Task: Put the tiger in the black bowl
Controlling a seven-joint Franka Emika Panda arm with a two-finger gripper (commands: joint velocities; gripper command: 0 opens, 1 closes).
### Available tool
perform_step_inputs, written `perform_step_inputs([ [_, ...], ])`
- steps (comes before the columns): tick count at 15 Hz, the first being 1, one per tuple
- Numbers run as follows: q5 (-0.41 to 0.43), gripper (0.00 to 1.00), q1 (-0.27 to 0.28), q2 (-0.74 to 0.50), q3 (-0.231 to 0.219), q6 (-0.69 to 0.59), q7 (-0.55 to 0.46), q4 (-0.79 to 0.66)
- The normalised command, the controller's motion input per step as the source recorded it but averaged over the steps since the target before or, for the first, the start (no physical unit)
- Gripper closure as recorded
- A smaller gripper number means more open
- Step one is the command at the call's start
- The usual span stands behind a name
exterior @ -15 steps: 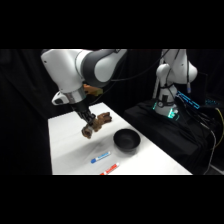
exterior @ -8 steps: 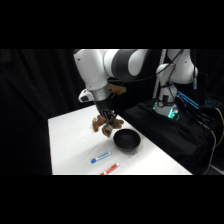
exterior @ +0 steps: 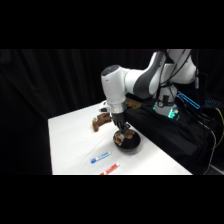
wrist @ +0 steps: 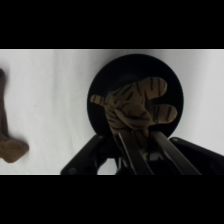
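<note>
1. Over the black bowl (wrist: 170, 82) hangs the tiger (wrist: 134, 107), tan with dark stripes and stubby legs.
2. Pinching its body, the gripper (wrist: 140, 142) has its fingers pressed against the toy.
3. Beside the bowl on the white table (exterior: 75, 145) lies a darker brown toy animal (exterior: 101, 120).

You are looking at the black bowl (exterior: 127, 143) sitting near the tabletop (exterior: 75, 142) edge closest to the arm's base. The tiger (wrist: 134, 107) is filling most of its opening, hanging between the jaws of the gripper (wrist: 141, 146). Just beside the bowl, the darker toy animal (exterior: 101, 121) is blocking that side. Two small markers, blue (exterior: 100, 157) and red (exterior: 110, 169), are lying on the opposite side. White tabletop is lying open beyond them.
</note>
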Motion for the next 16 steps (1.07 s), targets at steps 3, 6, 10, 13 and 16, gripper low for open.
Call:
perform_step_inputs([
  [3,0.113,0.95,0.037,-0.01,-0.019,0.34,0.1,-0.25],
  [6,0.102,0.64,0.033,0.06,-0.024,0.25,0.07,-0.11],
  [10,0.122,0.33,-0.004,0.0,-0.028,0.11,-0.02,0.0],
  [13,0.049,0.09,0.021,-0.22,-0.021,-0.12,-0.02,-0.03],
  [16,0.019,0.0,0.048,-0.43,0.008,-0.52,-0.05,0.02],
])
